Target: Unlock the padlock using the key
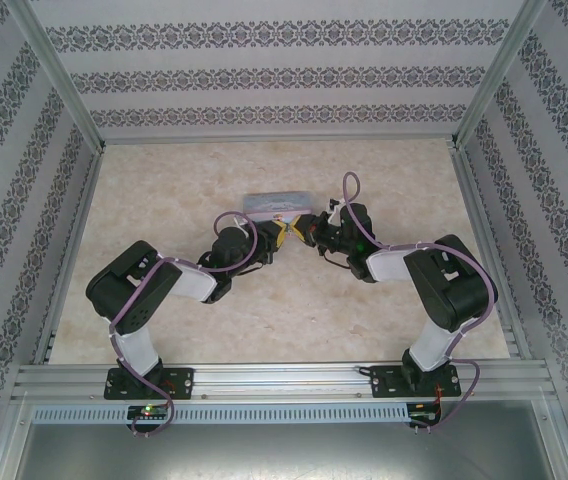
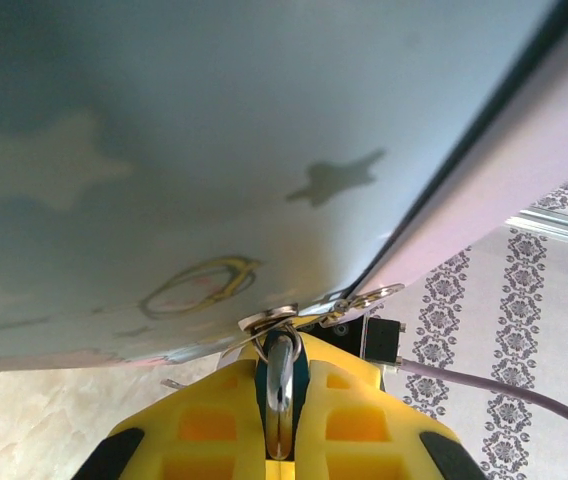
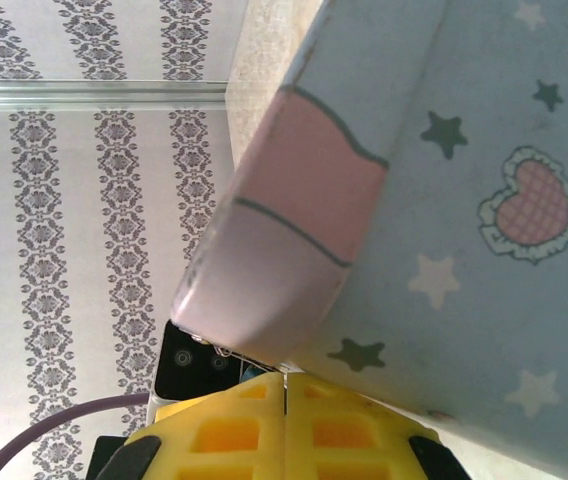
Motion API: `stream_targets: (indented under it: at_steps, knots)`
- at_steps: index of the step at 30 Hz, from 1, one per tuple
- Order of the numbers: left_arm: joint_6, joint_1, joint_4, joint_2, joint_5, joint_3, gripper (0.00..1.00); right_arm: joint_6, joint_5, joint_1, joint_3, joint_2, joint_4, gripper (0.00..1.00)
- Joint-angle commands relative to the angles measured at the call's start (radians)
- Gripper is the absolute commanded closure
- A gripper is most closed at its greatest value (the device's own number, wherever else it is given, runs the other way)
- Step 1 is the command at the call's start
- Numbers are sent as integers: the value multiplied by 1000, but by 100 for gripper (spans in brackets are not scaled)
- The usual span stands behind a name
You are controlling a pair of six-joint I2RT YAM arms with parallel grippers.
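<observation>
Both pincers nose to nose at the near edge of the tin [image 1: 280,203], mid-table.

From above, the left gripper [image 1: 282,236] sits at 6 o'clock of the tin and the right gripper [image 1: 311,228] at 5 o'clock, their tips almost meeting. In the left wrist view we see the yellow fingers [image 2: 214,420] clamped on the padlock [image 2: 279,395], a small silvery piece with dark blue flanks. It sits tight under the tin's lower edge, beside metal rings [image 2: 364,297]. In the right wrist view the pads [image 3: 224,430] are pressed together to a hairline seam, just below the tin's rounded corner; we cannot tell whether anything thin is nipped there. The table [image 1: 164,190] lies open at 9 and 3 o'clock out to the side rails, with a narrower band at 12 before the patterned back wall [image 1: 264,75].
</observation>
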Motion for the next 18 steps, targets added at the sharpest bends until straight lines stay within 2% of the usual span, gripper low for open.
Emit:
stream_targets:
  at_steps: [1,9,18]
  knots:
    - [41,-82,93,11,238,32,100,-21,-37,49,48,0,50,100]
    - [166,-82,2,34,212,13,100,-6,-37,44,40,34,56,99]
    - [105,-82,141,141,111,-30,100,-35,-53,2,-5,-15,21,62]
